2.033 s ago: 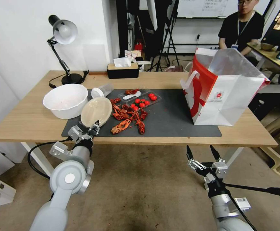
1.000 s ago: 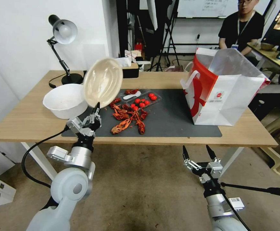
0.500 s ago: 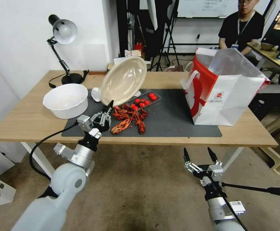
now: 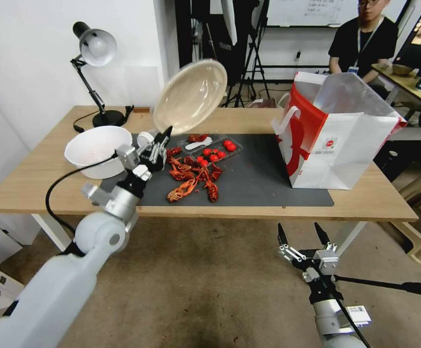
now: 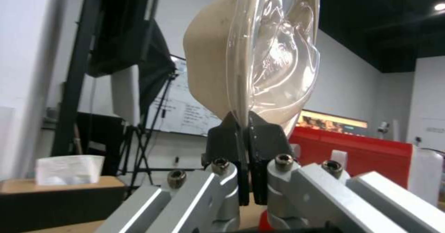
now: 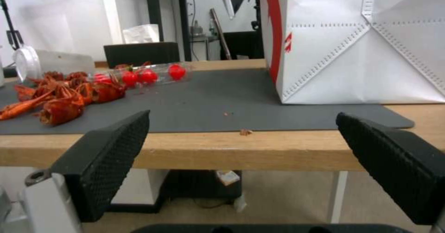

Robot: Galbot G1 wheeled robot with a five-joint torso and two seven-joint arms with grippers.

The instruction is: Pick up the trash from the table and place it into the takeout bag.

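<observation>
A long light-wood table (image 4: pixel 46 183) carries a dark mat (image 4: pixel 259 179). At its right end stands the open white-and-red takeout bag (image 4: pixel 338 145), its inside hidden. The left gripper (image 4: pixel 164 137) pinches the rim of a round beige lidded container (image 4: pixel 190 95), lifted above the mat, well short of the bag. The right gripper (image 4: pixel 303 233) hangs spread and empty below the table's front edge. Crayfish shells (image 4: pixel 191 176), a tomato tray (image 4: pixel 217 149) and a clear plastic cup (image 4: pixel 147 139) remain. The job looks barely begun.
</observation>
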